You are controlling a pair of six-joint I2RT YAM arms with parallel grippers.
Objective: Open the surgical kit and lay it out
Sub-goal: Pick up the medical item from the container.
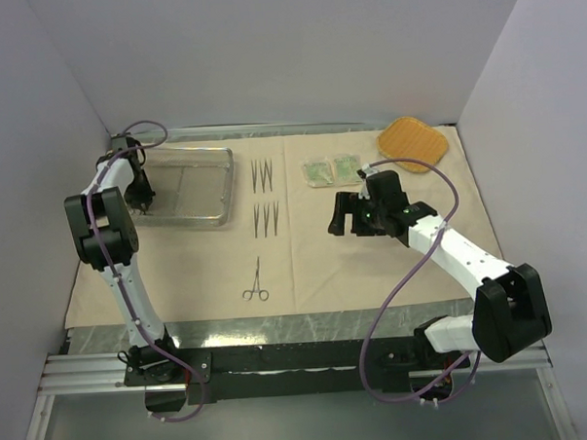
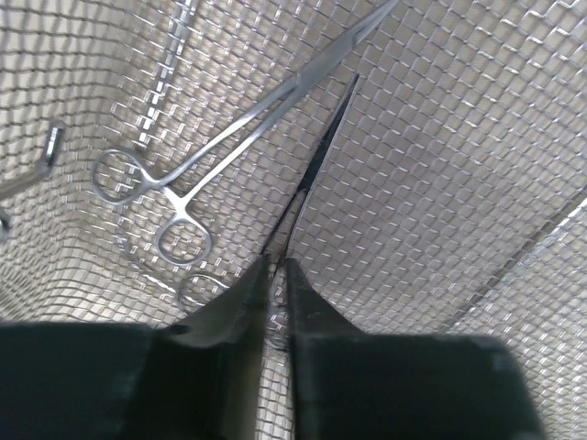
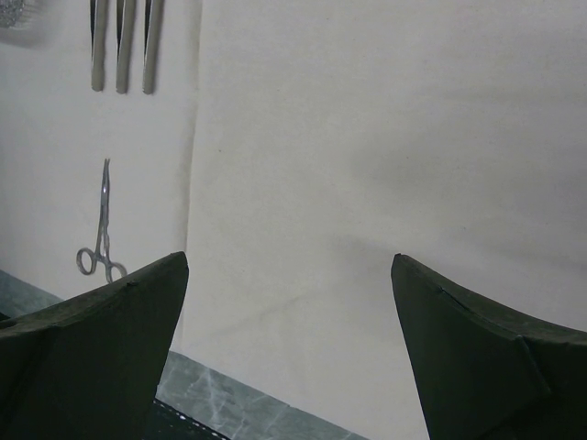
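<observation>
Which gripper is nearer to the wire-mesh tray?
Left. The left gripper is down inside the wire-mesh tray; the right gripper hovers over the beige cloth, well to the tray's right, beyond the tweezers.

three plain, pale grey walls box the scene in: a back wall [image 1: 286, 55] across the far side, and a left wall [image 1: 27, 134] and a right wall [image 1: 551, 82] that meet it at the far corners. all three are matte and of one colour. the counter [image 1: 318, 326] has a grey-green marbled top, which shows as a strip along its near edge. an aluminium rail [image 1: 86, 370] runs along that near edge, with a dull grey metal sheet [image 1: 283, 430] below it. the light is soft and even, the shadows are faint, and a pale sheen lies on the marbled strip.
</observation>
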